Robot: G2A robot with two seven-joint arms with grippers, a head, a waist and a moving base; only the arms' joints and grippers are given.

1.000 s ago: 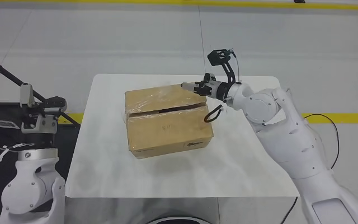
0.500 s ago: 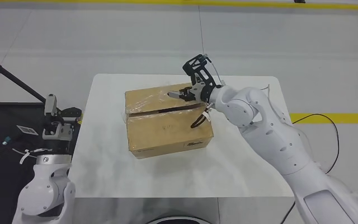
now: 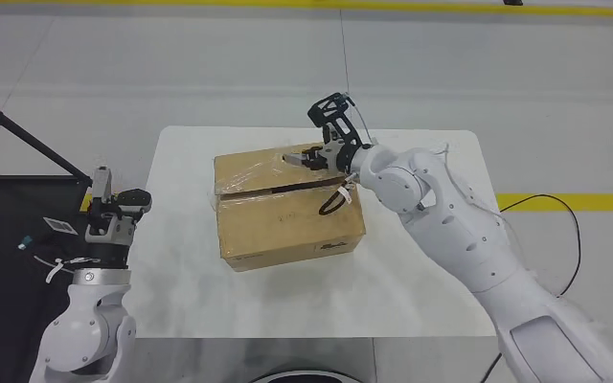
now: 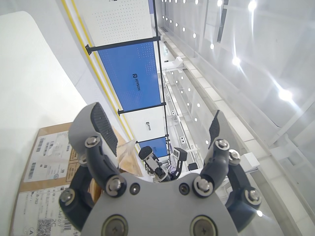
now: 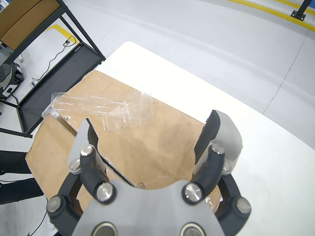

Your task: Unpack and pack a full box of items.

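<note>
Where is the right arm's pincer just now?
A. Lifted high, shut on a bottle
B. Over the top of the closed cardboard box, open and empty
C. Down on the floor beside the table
B: the right pincer is spread open over the top of the cardboard box, whose flaps lie closed, and nothing is gripped between its fingers.

The right gripper (image 5: 150, 121) hangs just above a closed cardboard box (image 5: 152, 148) on the white tabletop (image 5: 221, 99), its jaws spread wide. One finger is over the slit between the flaps. Crumpled clear plastic film (image 5: 98, 106) lies on the box toward the tabletop's edge, and a black metal rack (image 5: 61, 74) stands beyond that edge.
</note>
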